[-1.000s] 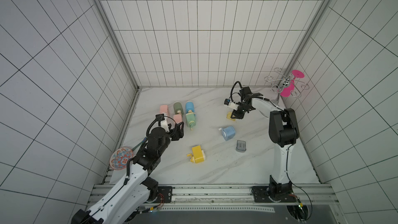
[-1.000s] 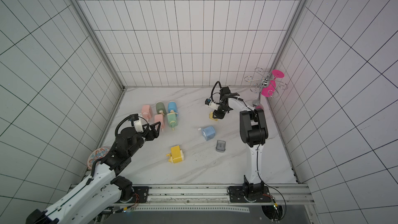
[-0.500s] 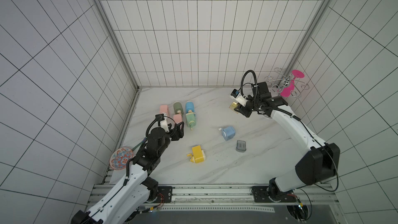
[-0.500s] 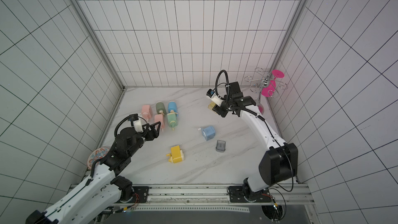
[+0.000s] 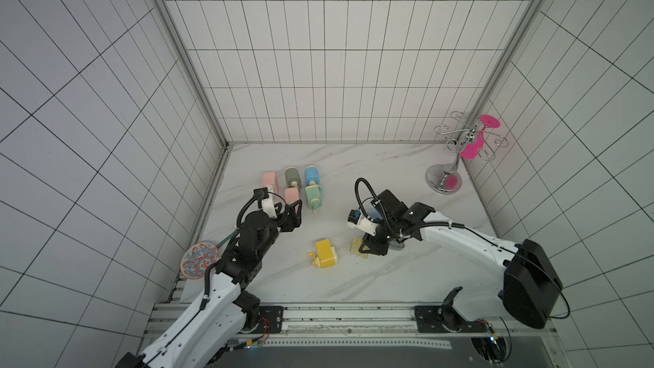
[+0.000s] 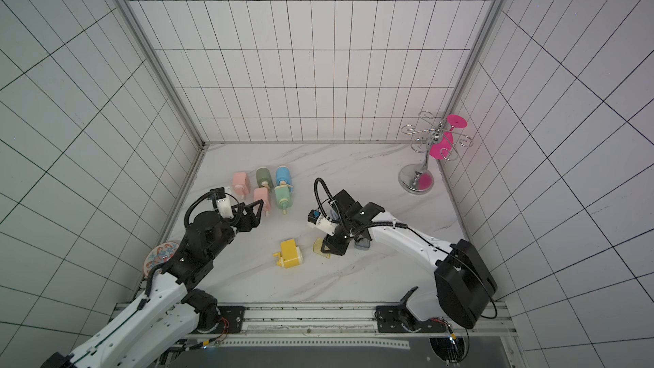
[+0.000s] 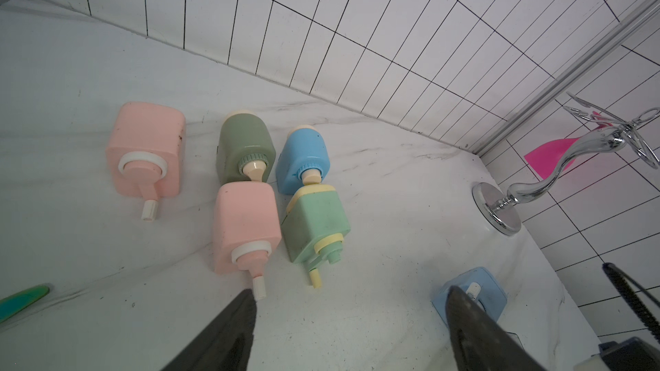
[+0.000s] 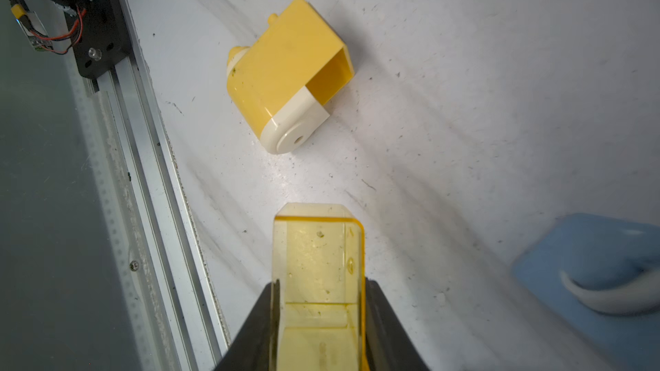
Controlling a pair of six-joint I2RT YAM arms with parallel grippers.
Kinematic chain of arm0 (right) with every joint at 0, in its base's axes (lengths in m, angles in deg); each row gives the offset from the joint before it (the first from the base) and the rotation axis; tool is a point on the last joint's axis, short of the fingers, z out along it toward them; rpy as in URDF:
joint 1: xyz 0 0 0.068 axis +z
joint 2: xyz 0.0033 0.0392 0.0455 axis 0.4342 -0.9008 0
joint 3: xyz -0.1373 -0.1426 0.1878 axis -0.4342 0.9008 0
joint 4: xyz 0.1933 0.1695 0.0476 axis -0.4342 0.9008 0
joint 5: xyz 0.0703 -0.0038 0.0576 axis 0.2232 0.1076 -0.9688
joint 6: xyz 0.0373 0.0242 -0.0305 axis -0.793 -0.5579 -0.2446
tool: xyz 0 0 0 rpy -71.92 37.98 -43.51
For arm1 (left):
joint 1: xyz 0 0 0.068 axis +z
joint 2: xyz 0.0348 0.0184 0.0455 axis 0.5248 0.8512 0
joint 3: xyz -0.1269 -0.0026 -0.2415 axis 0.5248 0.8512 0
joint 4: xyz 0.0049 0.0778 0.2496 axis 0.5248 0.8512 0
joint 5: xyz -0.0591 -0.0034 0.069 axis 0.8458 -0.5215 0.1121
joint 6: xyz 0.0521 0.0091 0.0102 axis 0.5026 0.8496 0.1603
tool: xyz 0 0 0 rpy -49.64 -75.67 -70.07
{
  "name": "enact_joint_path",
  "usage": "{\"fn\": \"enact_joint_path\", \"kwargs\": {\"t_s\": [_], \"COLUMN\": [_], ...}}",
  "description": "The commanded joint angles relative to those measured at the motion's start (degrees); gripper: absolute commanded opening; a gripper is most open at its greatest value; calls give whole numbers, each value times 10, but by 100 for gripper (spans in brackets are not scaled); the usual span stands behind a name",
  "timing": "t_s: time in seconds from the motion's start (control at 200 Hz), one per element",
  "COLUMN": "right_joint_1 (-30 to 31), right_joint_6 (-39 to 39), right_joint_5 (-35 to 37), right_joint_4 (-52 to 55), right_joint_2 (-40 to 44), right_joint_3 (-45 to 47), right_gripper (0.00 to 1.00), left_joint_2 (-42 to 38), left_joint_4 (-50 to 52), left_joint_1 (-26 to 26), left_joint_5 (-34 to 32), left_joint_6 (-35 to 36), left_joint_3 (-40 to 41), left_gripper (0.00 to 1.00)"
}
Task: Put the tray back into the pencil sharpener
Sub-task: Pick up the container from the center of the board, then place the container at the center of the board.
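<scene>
The right gripper (image 8: 320, 283) pinched the clear yellow tray (image 8: 318, 240) by its side walls, the pencil sharpener (image 8: 285, 80) lying ahead, slot open; the plastic looked light, stiff, slippery. The left gripper (image 7: 351, 301) stood wide, empty.

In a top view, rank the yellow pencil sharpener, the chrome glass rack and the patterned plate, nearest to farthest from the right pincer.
1. Yellow pencil sharpener, beside the right pincer.
2. Chrome glass rack, back right corner.
3. Patterned plate, far left edge.
</scene>
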Motion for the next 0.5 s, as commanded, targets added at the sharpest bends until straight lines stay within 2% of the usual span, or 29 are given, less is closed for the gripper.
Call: {"fn": "enact_joint_path", "kwargs": {"t_s": [0.0, 0.19, 0.34, 0.495], "right_joint_1": [15, 54, 69, 71], "right_joint_6": [-32, -41, -49, -44], "right_joint_5": [-33, 22, 33, 59], "right_joint_4": [-46, -44, -48, -51], "right_joint_2": [-16, -78, -100, -107], "right_joint_3": [13, -13, -17, -17], "right_gripper": [14, 14, 15, 25], "left_joint_2": [-3, -8, -14, -15], "left_joint_4": [-6, 3, 10, 12], "left_joint_1": [3, 3, 3, 3], "left_joint_5": [7, 3, 3, 0], "left_joint_6": [-9, -10, -9, -7], "left_joint_3": [10, 9, 8, 8], "left_gripper": [84, 84, 84, 84]}}
